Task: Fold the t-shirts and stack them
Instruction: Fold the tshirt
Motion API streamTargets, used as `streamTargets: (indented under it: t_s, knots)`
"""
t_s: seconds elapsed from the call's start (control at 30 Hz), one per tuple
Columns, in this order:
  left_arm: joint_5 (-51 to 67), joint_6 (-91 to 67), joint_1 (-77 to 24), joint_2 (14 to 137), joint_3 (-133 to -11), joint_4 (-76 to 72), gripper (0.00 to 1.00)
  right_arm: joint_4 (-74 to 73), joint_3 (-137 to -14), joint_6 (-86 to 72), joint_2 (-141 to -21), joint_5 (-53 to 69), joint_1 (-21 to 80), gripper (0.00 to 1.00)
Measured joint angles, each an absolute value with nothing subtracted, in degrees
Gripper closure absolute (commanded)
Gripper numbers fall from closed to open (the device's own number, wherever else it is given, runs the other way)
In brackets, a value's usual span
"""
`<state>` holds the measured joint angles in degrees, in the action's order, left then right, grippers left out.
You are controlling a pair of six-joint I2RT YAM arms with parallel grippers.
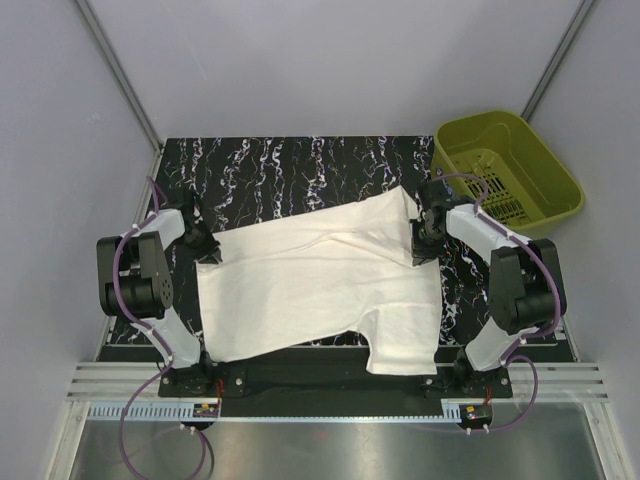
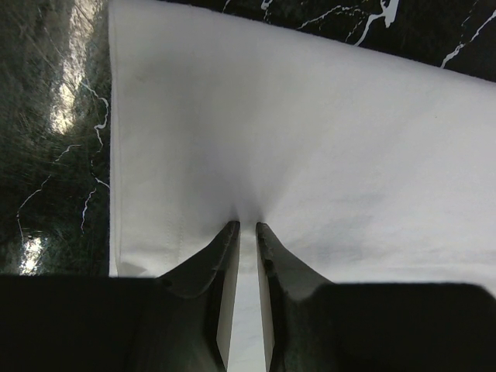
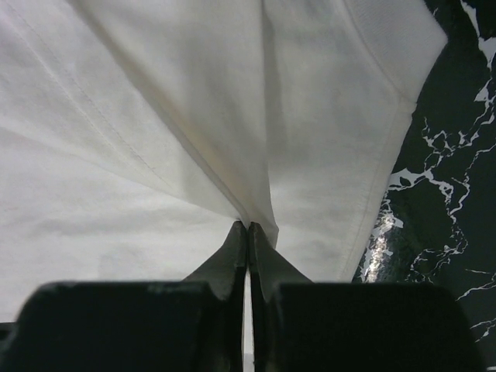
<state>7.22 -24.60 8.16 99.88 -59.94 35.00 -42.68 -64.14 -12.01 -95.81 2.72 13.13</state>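
A white t-shirt [image 1: 320, 290] lies spread on the black marbled table [image 1: 280, 170], with one sleeve toward the far right and one at the near edge. My left gripper [image 1: 207, 250] is at the shirt's left edge. In the left wrist view its jaws [image 2: 247, 225] stand almost together, and the cloth [image 2: 310, 139] puckers at their tips. My right gripper [image 1: 420, 248] is at the shirt's right side. In the right wrist view it [image 3: 248, 225] is shut on a raised fold of the shirt [image 3: 155, 155], with creases running away from the tips.
A yellow-green plastic basket [image 1: 505, 165] stands off the table's far right corner. Bare marbled table shows beyond the shirt at the back and beside the sleeve hem [image 3: 434, 201]. Grey walls enclose the table.
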Motion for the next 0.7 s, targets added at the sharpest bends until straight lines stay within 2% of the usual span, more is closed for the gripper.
streamTargets:
  t_s: [0.07, 0.23, 0.27, 0.3, 0.37, 0.4, 0.43, 0.5, 0.6, 0.7]
  knots:
    - [7.2, -24.6, 8.2, 99.9, -59.9, 35.0, 0.79, -42.6, -63.3, -12.9, -95.8, 2.7, 13.1, 0.99]
    - [7.2, -24.6, 8.2, 99.9, -60.0, 35.1, 0.79, -42.7, -62.8, -13.6, -95.8, 2.2, 13.1, 0.85]
    - [7.2, -24.6, 8.2, 99.9, -60.0, 35.1, 0.79, -43.1, -62.9, -13.5, -95.8, 1.8, 13.2, 0.78]
    - [7.2, -24.6, 8.2, 99.8, -60.0, 35.1, 0.78, -43.7, -63.2, -13.5, -95.9, 1.3, 13.3, 0.66]
    - [7.2, -24.6, 8.2, 99.5, -60.0, 35.2, 0.77, -45.6, -64.7, -13.5, -95.9, 0.7, 13.5, 0.54]
    - [7.0, -24.5, 8.2, 99.4, -60.0, 35.2, 0.75, -46.2, -65.8, -13.3, -95.8, 0.9, 13.6, 0.4]
    - [6.7, -24.4, 8.2, 99.0, -59.9, 35.2, 0.71, -46.2, -66.9, -13.5, -95.6, 1.4, 13.8, 0.35]
    - [5.8, -24.4, 8.3, 97.8, -59.5, 35.5, 0.68, -44.2, -68.4, -13.3, -95.0, 3.4, 14.3, 0.29]
    - [5.8, -24.6, 8.3, 94.5, -58.8, 36.0, 0.66, -38.6, -70.1, -13.9, -95.4, 8.1, 14.9, 0.29]
    - [5.8, -25.1, 7.1, 90.7, -58.3, 36.2, 0.66, -35.3, -76.0, -14.9, -101.4, 11.7, 15.1, 0.31]
